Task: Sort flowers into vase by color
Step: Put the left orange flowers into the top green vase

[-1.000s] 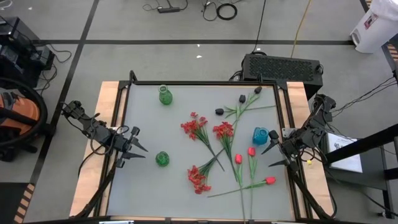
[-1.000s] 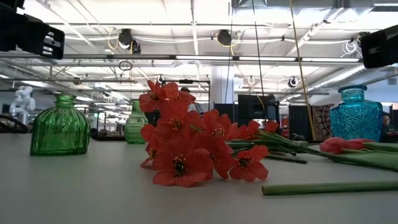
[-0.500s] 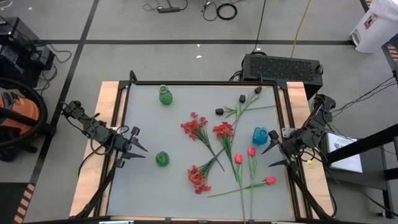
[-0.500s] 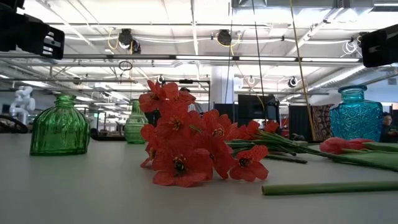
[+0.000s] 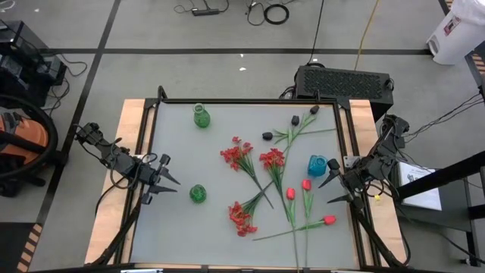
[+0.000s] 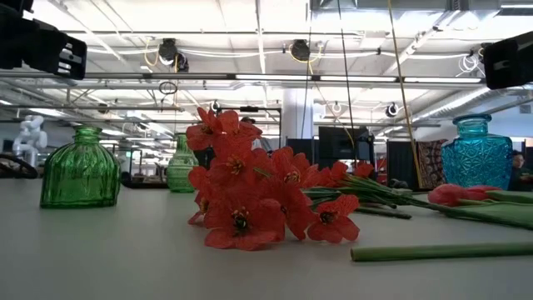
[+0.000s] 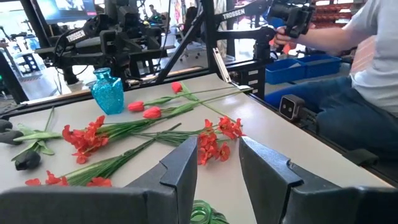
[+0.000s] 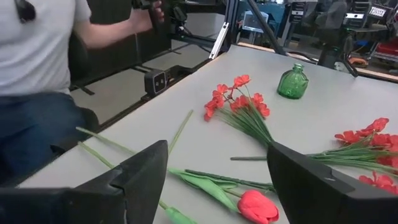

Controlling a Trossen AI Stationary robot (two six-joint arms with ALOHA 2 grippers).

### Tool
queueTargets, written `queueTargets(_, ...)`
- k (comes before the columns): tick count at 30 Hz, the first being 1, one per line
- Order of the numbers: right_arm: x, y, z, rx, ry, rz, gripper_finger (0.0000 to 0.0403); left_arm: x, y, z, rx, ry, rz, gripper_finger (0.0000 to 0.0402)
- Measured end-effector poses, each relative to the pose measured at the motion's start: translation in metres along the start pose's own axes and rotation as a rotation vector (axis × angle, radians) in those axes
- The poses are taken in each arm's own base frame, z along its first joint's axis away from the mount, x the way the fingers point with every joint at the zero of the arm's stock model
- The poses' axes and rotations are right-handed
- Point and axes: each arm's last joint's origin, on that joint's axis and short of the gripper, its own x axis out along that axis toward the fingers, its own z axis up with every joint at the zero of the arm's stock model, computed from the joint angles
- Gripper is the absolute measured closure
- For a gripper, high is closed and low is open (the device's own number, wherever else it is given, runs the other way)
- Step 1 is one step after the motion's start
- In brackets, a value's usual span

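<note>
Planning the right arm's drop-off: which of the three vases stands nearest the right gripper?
The blue vase, beside the right gripper at the table's right edge. The two green vases stand on the left half.

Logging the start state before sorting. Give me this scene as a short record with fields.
vases: two green glass vases; one blue glass vase
flowers: three red clustered-blossom sprays, three red tulip buds, three small black blooms, all lying flat on the grey table
in vases: nothing
left gripper: at left edge, jaws open, empty
right gripper: at right edge, jaws open, empty
</note>
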Motion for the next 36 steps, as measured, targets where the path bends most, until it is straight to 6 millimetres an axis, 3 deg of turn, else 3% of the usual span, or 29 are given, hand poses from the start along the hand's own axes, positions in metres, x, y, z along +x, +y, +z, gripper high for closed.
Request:
queueTargets(6,0.000,0.000,0.007,0.101,-0.068,0.007,0.0135,0.000,0.000,0.000,0.000,0.001,0.007,0.0274)
queueTargets(20,-0.014,-0.002,0.051,0.371,-0.526,0.074,0.0135,0.000,0.000,0.001,-0.001,-0.005,0.011,0.0274)
queueTargets(36,-0.002,0.002,0.050,0.425,-0.452,0.084,0.0135,-0.001,0.003,0.013,-0.039,-0.132,0.056,0.0274)
